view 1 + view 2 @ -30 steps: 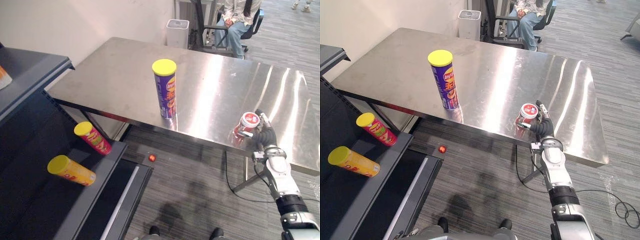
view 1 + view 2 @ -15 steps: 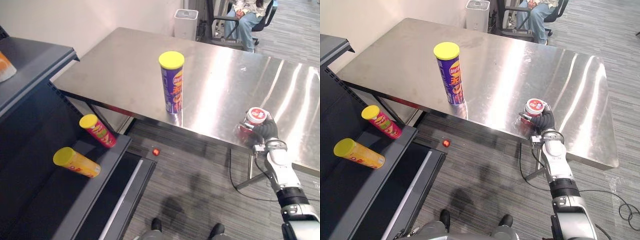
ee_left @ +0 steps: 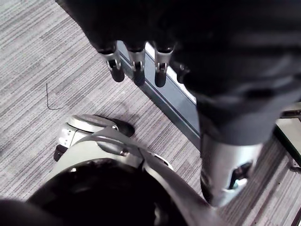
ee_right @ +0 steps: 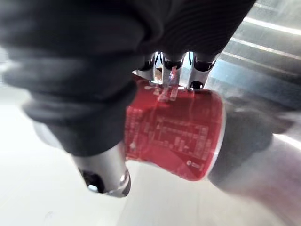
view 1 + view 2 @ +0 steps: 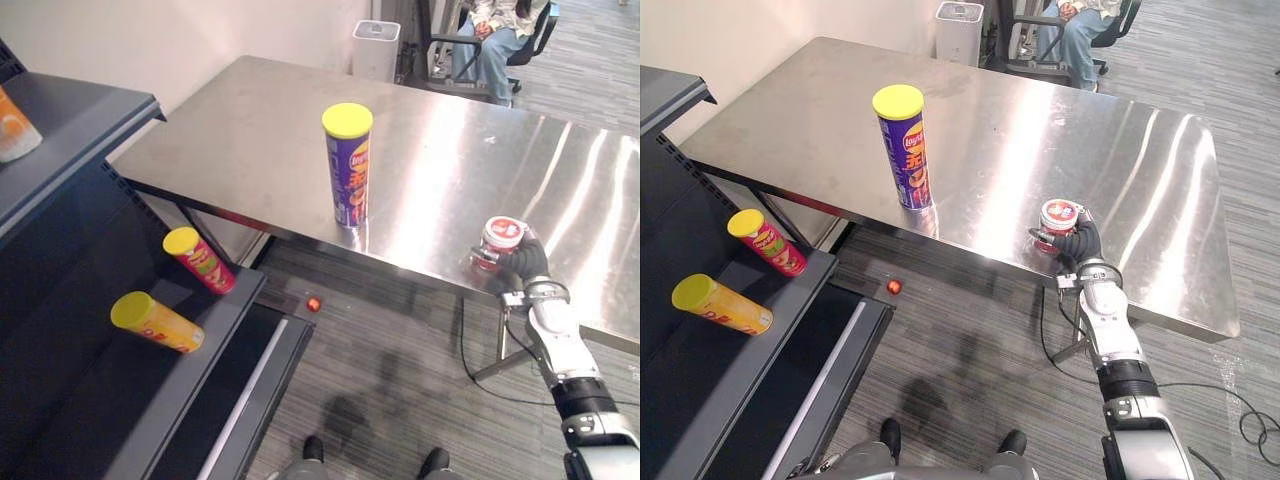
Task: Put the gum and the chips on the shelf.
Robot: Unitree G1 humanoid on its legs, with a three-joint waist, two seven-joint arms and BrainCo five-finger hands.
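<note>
Grasping step. Left eye view: right hand [image 5: 524, 263] curled round gum jar [image 5: 500, 236] at table's [image 5: 230, 140] near right edge; chips can [image 5: 349, 170] upright mid-table. Right wrist view: fingers [image 4: 197, 63] wrap jar. Left wrist view: left hand [image 3: 136, 63] slack, empty. Next likely lift, carry left to shelf [image 5: 80, 400].

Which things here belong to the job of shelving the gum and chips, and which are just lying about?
Job in hand:
gum tub, held in the right hand
purple chips can, upright on the table
shelf

Lying about:
red can and yellow can, standing on the shelf
white bin
red ball on the floor
seated person
left hand, idle
</note>
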